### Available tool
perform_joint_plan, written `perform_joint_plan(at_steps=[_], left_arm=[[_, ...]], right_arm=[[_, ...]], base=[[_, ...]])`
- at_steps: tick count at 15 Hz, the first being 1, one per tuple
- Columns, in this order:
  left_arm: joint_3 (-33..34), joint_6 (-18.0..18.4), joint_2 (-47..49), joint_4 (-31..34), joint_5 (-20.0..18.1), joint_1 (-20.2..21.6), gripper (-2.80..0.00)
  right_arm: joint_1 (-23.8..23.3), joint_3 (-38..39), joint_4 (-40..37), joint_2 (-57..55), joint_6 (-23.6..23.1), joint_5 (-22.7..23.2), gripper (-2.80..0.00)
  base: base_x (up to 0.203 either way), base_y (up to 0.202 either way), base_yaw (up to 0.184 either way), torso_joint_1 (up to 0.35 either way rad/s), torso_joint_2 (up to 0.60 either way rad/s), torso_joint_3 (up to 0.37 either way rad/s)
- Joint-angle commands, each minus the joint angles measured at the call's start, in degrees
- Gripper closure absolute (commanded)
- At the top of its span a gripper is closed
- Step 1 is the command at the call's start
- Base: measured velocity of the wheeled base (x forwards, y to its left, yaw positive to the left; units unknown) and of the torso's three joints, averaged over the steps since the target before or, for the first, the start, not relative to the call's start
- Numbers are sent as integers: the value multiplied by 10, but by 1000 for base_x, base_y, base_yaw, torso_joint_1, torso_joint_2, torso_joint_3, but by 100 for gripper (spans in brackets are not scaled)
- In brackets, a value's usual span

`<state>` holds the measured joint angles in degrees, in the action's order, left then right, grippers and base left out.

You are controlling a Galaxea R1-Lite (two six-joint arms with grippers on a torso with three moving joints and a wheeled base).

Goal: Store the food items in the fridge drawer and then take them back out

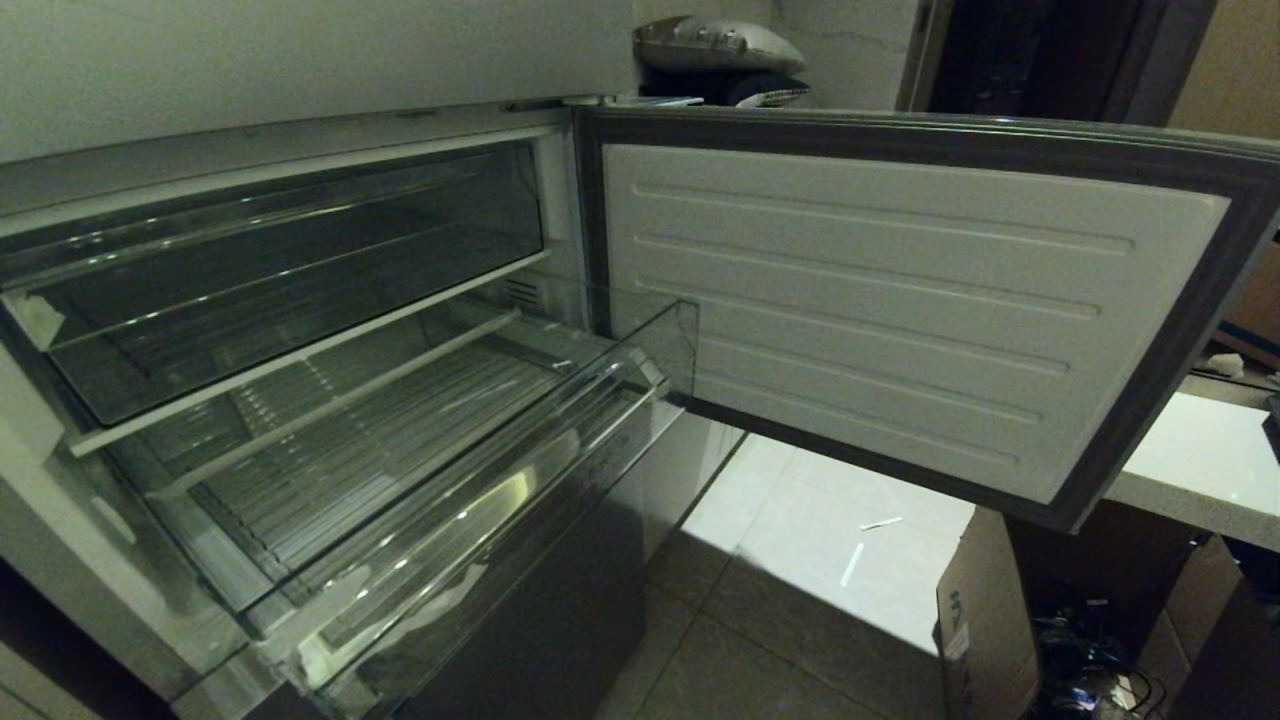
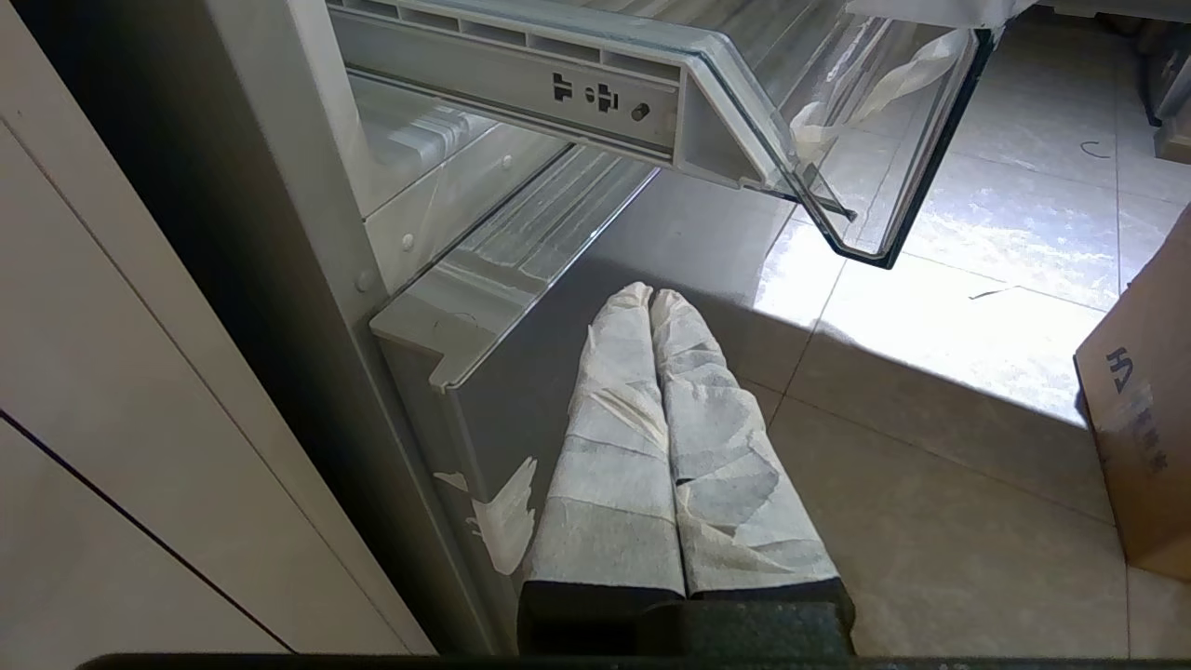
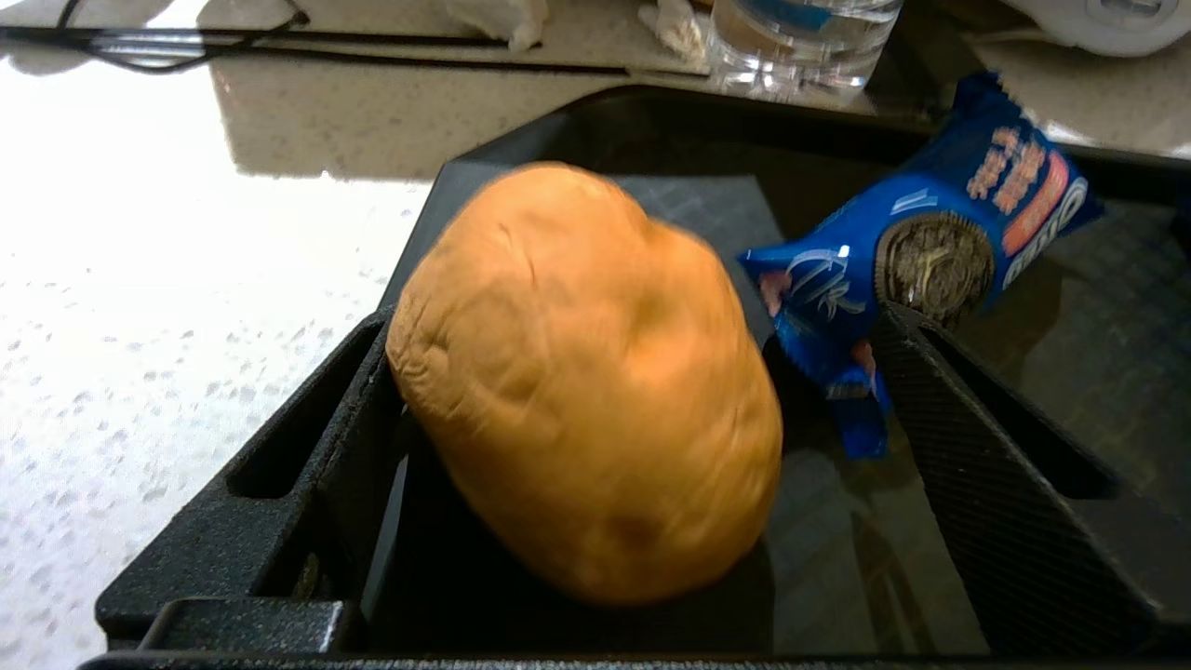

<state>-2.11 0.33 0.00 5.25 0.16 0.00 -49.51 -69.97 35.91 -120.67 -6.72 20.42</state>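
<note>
Fridge drawer (image 1: 420,480) pulled out w/ door (image 1: 880,300) swung open in head view; nothing in it, no arms seen. Left wrist view: left end effector (image 2: 651,296) closed, taped fingers together, hanging nr floor (image 2: 930,484) beside fridge. Right wrist view: right end effector (image 3: 642,372) spread wide around orange-brown food item (image 3: 586,381), which touches one finger, over black tray (image 3: 1098,307) on bench (image 3: 167,279); blue cookie pack (image 3: 930,242) just beside.

My drawer (image 1: 420,450) stands pulled out with its top open; the shelf (image 1: 300,350) overhangs its rear, and the door (image 1: 880,310) walls the right side.
</note>
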Motion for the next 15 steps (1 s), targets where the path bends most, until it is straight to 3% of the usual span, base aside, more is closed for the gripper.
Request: perform_joint_plan(at_steps=[1,9,10,15], left_arm=[[0,0,0,0,0,0,0],[0,-1,0,0,0,0,0],[0,0,0,0,0,0,0],[0,0,0,0,0,0,0]], right_arm=[[1,-11,2,-11,-1,2,-280],[1,-25,2,-21,-8,2,-280],[2,-25,2,-21,-8,2,0],[2,-26,2,-21,-8,3,0]], base=[[0,0,0,0,0,0],[0,0,0,0,0,0],[0,0,0,0,0,0],[0,0,0,0,0,0]])
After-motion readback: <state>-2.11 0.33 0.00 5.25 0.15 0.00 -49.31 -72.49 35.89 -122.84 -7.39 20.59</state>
